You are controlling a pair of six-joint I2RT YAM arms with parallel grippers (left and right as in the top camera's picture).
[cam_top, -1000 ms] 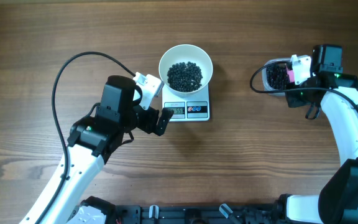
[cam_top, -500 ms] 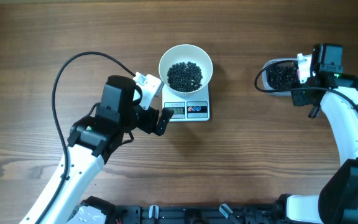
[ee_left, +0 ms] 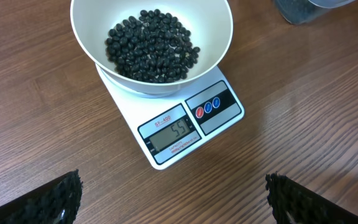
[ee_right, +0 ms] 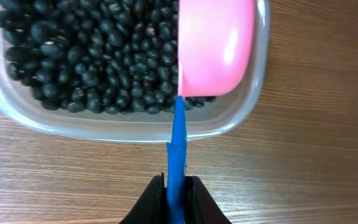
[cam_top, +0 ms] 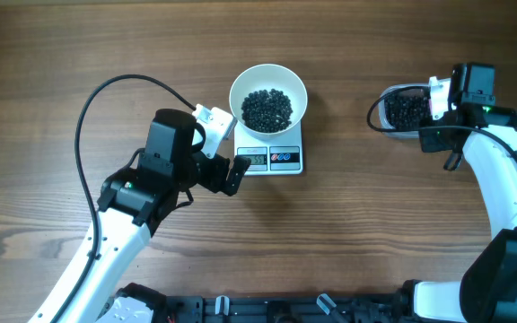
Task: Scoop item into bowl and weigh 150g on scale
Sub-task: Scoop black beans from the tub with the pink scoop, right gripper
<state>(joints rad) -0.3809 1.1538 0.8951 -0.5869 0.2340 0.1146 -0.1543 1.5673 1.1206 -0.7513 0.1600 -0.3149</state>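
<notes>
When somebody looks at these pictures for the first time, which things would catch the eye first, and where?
First, the round white bowl of glossy black beans, standing on the small white square scale at the middle of the wooden table. Next, at the right, the right gripper is shut on the blue handle of a pink scoop over a clear plastic tub of more beans.

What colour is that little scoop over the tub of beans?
The scoop is pink with a blue handle; right wrist view shows it best.
</notes>
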